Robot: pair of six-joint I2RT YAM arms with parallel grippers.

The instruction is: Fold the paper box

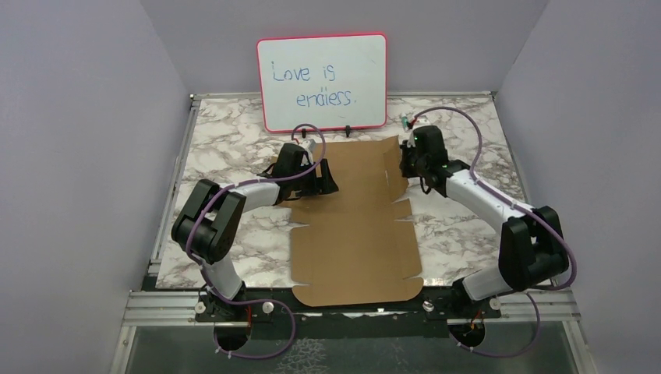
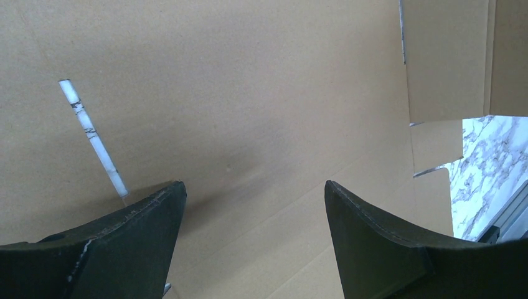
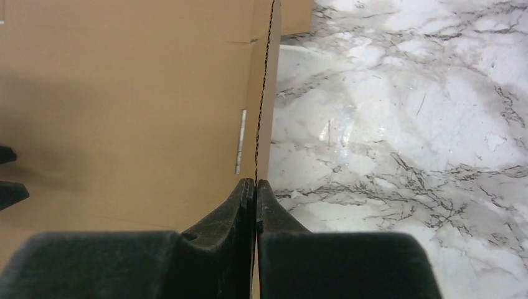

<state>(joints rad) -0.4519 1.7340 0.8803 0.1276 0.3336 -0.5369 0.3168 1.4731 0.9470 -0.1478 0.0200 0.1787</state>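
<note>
Marble table (image 1: 468,226) with a whiteboard (image 1: 322,82) propped at the far edge, and the cardboard sheet (image 1: 355,234) lies flat down the middle, running from just in front of the whiteboard to the near edge between the two arms. At its far right side the right claw (image 3: 256,187) is pinched tight on the side flap (image 3: 268,112), whose raised edge shows as a thin line between the fingers, just beside a narrow slot (image 3: 240,142). The left claw (image 2: 255,193) is spread wide with nothing in it, low over the far left part of the sheet; whether its tips press the cardboard cannot be told. To crease this flap cleanly, the right claw should probably swing it inward along the fold line rather than pull upward, while the left claw bears down on the panel so the sheet neither slides nor lifts; a twisting grip could tear the thin edge
</note>
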